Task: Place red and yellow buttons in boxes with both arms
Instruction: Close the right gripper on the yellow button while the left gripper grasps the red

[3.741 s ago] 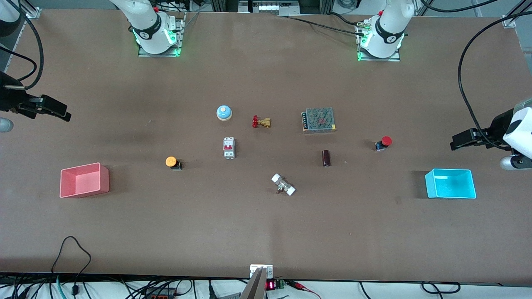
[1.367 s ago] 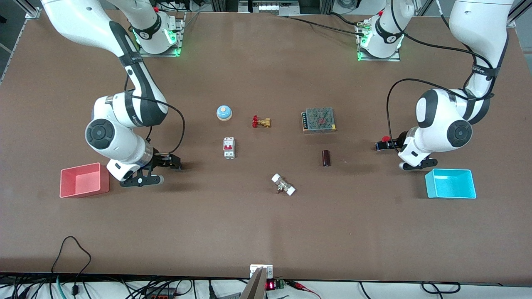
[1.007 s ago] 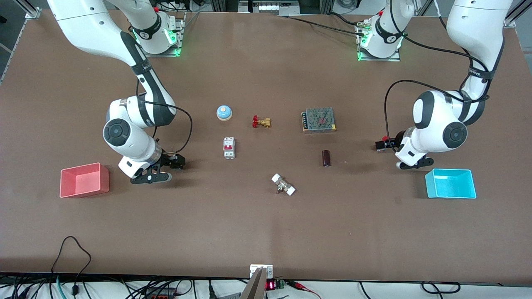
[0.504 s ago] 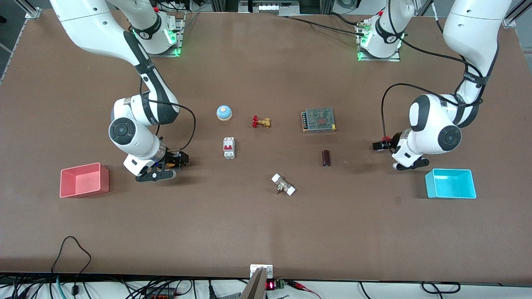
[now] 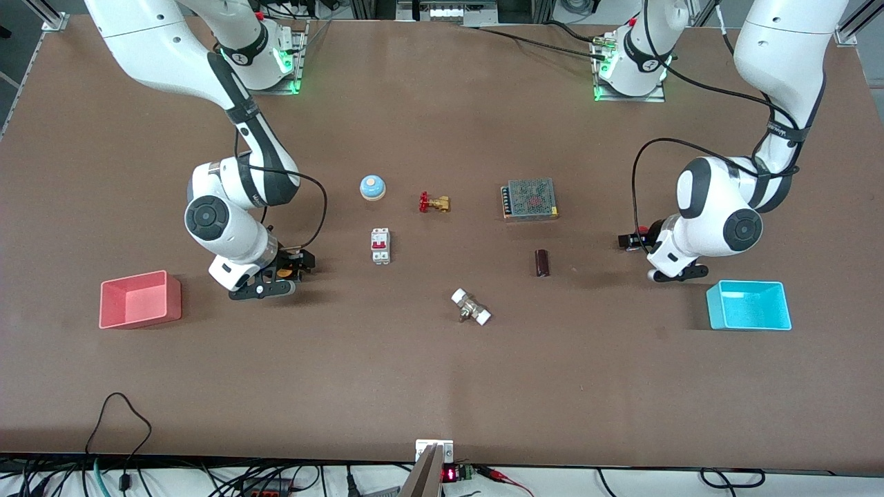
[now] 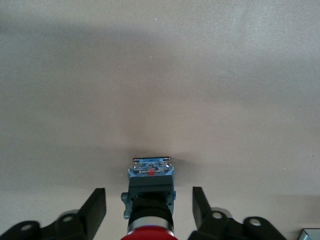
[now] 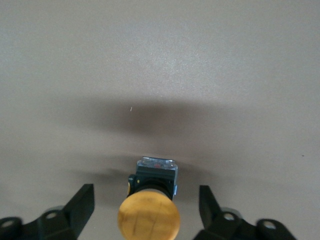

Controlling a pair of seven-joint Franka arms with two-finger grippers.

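Your wrist views are showing what the front view hides: left gripper [image 6: 149, 212] fingers [image 6: 96, 212] gaping around the red button [image 6: 149, 197]; right gripper [image 7: 147, 212] fingers [image 7: 82, 205] gaping around the yellow button [image 7: 149, 212], neither touching.

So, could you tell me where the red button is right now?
The red button lies on the table between the left gripper's open fingers, near the cyan box.

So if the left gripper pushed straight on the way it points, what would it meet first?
The red button, already between the left gripper's open fingers; past it, only bare table shows.
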